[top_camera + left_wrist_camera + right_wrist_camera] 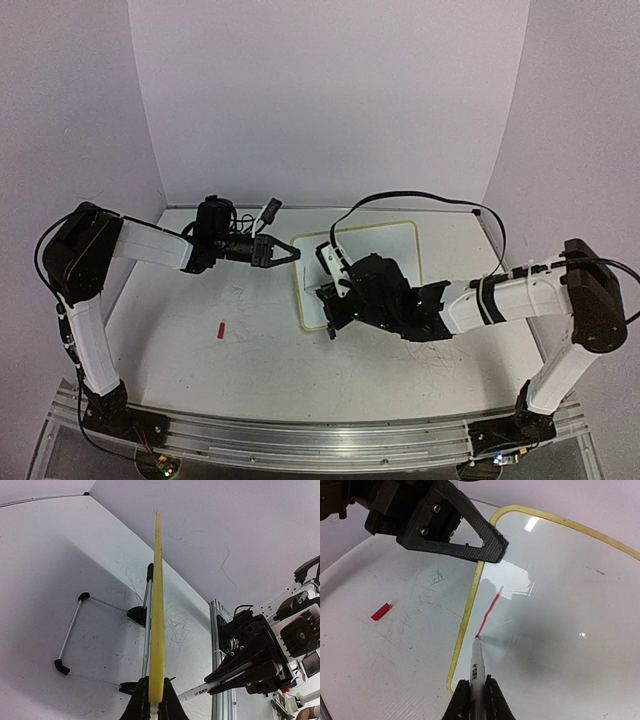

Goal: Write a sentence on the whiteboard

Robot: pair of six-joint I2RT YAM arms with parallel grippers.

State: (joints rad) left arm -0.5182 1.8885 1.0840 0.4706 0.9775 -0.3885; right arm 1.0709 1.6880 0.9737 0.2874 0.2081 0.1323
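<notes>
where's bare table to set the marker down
Bare table lies in front of the whiteboard, right of the red cap. Tight at the board's left edge: the left gripper clamps it, and the right gripper holds the marker there.

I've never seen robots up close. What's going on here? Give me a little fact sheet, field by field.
Left gripper: clamped on the yellow rim of the whiteboard
Right gripper: holding a marker, tip on the board
Writing so far: one short red stroke near the left rim
Loose item: small red piece on the tabletop, left of the board
</notes>
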